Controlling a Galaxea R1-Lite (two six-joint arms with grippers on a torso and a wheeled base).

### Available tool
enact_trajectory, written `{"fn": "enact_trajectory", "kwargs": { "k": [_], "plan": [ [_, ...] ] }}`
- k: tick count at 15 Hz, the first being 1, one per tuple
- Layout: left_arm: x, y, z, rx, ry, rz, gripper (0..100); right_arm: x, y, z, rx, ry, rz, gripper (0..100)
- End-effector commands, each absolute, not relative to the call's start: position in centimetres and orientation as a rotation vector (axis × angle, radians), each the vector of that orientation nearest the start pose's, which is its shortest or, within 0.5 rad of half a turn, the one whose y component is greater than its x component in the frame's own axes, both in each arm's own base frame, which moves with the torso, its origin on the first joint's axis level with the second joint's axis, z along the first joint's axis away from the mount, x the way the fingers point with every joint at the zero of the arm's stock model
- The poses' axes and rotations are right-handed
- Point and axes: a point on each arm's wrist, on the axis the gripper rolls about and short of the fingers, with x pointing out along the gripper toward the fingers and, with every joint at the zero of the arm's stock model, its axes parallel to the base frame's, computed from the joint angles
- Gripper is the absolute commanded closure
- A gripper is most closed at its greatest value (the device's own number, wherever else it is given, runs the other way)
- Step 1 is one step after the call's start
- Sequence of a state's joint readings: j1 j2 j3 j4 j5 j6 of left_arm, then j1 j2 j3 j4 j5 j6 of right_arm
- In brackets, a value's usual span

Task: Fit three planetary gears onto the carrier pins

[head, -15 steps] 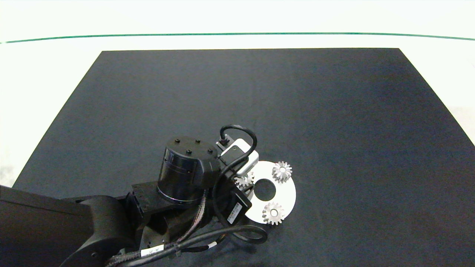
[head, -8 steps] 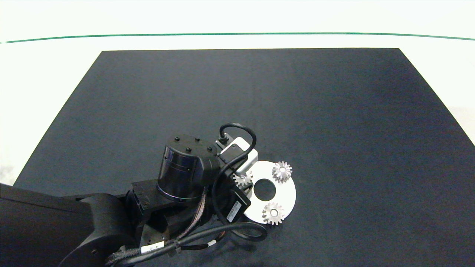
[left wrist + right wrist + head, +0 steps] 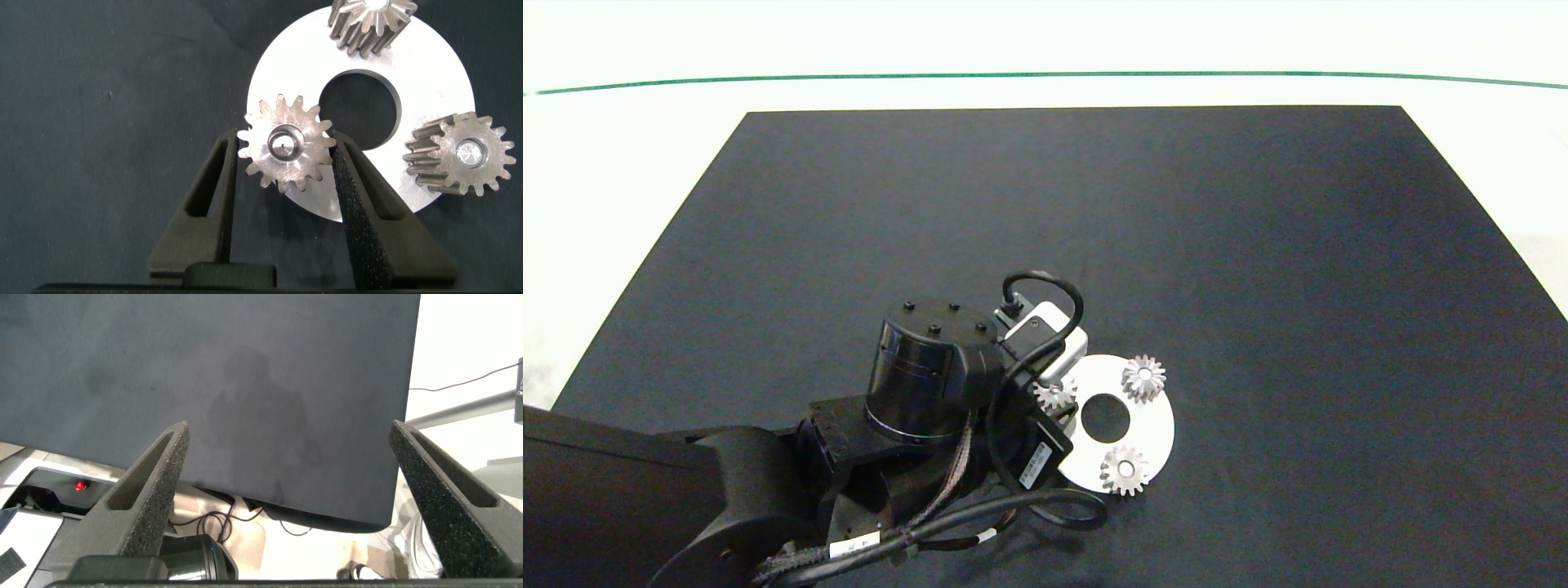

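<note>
A flat white disc (image 3: 1161,425) (image 3: 435,82) with a large centre hole lies on the black mat. Two silver planetary gears (image 3: 1143,378) (image 3: 1125,469) sit on it, each with a carrier pin's pale tip (image 3: 470,153) showing in its bore. A third gear (image 3: 1054,396) (image 3: 286,147) is at the disc's left rim, overhanging the edge. My left gripper (image 3: 283,149) is shut on its teeth, one finger on each side. A pale round spot shows in its bore; whether it is seated I cannot tell. My right gripper (image 3: 290,429) is open off the table, holding nothing.
The black mat (image 3: 1258,245) covers most of the white table. My left arm's wrist and its looping cables (image 3: 1054,510) hang over the mat just left of the disc. The right wrist view shows the mat's edge and cables below it.
My left wrist has crept a little to the left and away from me, and the gear in its fingers has shifted slightly with it. The other two gears and the disc have not moved.
</note>
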State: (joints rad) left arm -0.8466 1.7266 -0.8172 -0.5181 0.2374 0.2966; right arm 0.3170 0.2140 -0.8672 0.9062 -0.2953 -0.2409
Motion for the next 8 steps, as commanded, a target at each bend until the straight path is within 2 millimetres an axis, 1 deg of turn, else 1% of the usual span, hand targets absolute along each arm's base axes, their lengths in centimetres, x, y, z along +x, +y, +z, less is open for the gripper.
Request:
{"fn": "enact_trajectory", "kwargs": {
  "k": [1,5,6,8],
  "plan": [
    [20.76,-22.74,16.62,0.489,0.247,-0.65,87,-9.49,-3.81,20.46,-0.319,0.242,0.05,0],
    [20.78,-22.77,16.69,0.486,0.246,-0.65,87,-9.53,-3.83,20.52,-0.318,0.239,0.049,0],
    [20.72,-22.77,16.61,0.489,0.248,-0.652,0,-9.5,-3.81,20.54,-0.319,0.241,0.051,0],
    [20.7,-22.89,16.56,0.489,0.249,-0.655,0,-9.52,-3.82,20.57,-0.318,0.239,0.049,0]
  ]
}}
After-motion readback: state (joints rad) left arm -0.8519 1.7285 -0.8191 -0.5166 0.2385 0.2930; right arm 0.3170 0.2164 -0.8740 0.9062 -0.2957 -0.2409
